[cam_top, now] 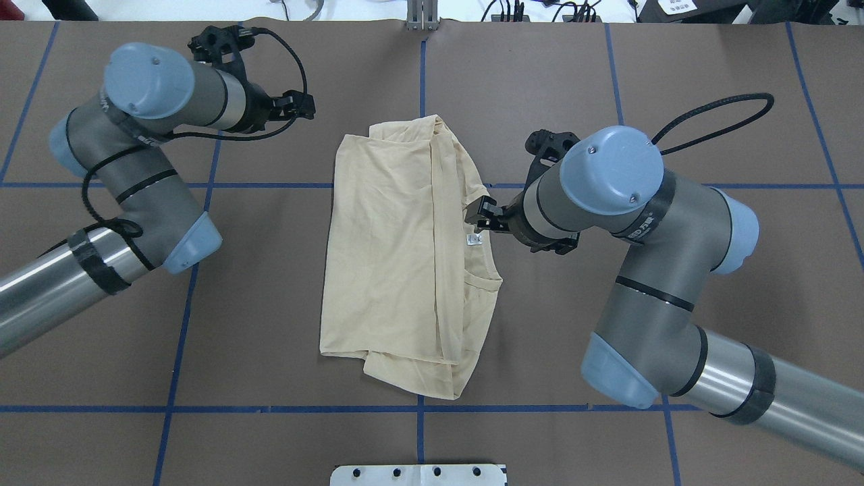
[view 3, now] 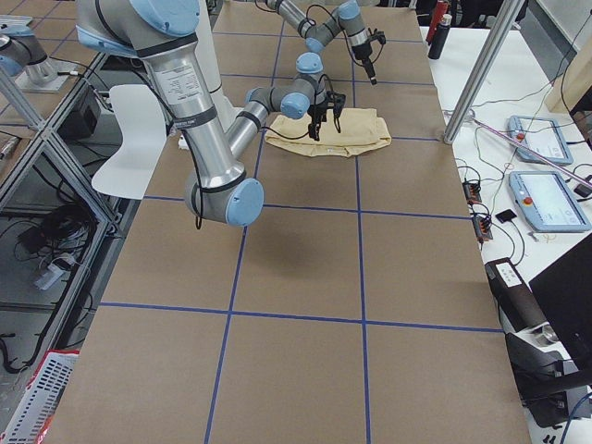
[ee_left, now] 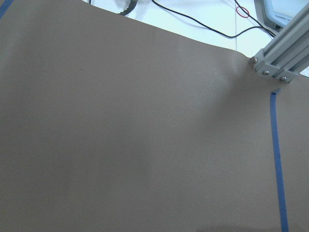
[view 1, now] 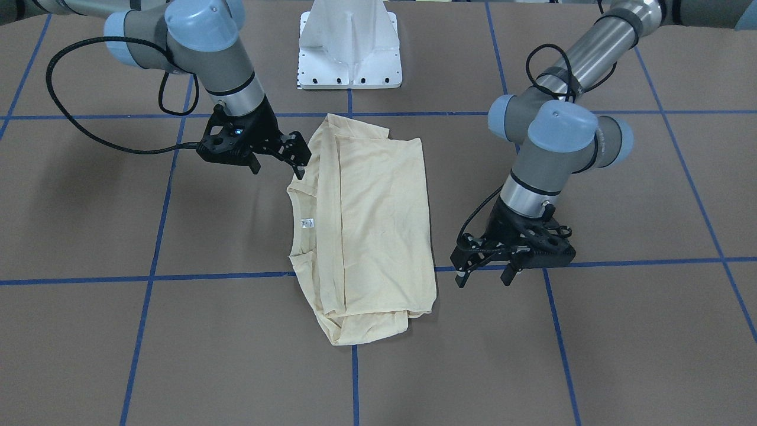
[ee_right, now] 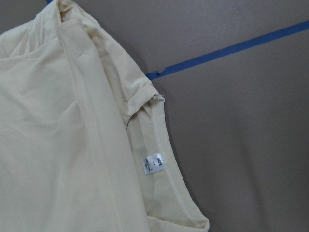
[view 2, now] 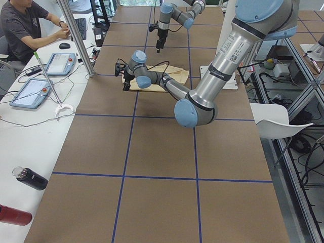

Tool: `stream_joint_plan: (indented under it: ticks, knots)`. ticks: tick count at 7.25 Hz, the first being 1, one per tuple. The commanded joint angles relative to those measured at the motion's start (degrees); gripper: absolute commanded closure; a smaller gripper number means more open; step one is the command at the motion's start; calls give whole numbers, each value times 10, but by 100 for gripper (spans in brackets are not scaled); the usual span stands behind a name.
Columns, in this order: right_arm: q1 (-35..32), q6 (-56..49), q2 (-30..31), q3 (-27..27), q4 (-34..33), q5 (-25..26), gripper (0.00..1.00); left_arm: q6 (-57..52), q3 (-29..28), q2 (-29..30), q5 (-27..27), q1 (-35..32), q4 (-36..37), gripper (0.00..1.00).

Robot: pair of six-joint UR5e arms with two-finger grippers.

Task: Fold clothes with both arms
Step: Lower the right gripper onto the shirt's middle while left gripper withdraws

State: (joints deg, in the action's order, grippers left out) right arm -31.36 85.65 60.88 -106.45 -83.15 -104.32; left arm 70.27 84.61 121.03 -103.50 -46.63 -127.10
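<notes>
Long-sleeve T-shirt (view 1: 378, 219): cream-yellow, sides folded in, flat at mid-bench (view 1: 621, 355), neck label (view 1: 307, 223) showing | right gripper (view 1: 300, 157): released, jaws apart, over the collar edge, grasping nothing | left gripper (view 1: 461, 263): released, jaws apart, just beside the shirt's opposite long edge, clear of the cloth

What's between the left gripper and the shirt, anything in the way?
Nothing visible. Only bare brown table and a strip of blue tape line lie between the left gripper and the shirt. The jaws stand open, clear of the cloth.
</notes>
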Motion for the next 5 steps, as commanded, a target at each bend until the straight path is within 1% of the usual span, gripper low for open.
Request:
stream_joint_plan:
  ticks: [1, 2, 3, 4, 5]
  knots:
    - [53, -48, -8, 4, -14, 64, 0, -25, 58, -39, -7, -5, 14, 0]
    - [72, -99, -25, 5, -64, 78, 0, -25, 58, -40, -7, -5, 14, 0]
    - [88, -121, -62, 24, -109, 91, 0, -25, 64, -47, -8, -5, 14, 0]
    - [105, -122, -80, 46, -117, 111, 0, -25, 69, -53, -13, -5, 13, 0]
    - [112, -142, -112, 88, -118, 119, 0, -25, 69, -56, -14, -5, 13, 0]
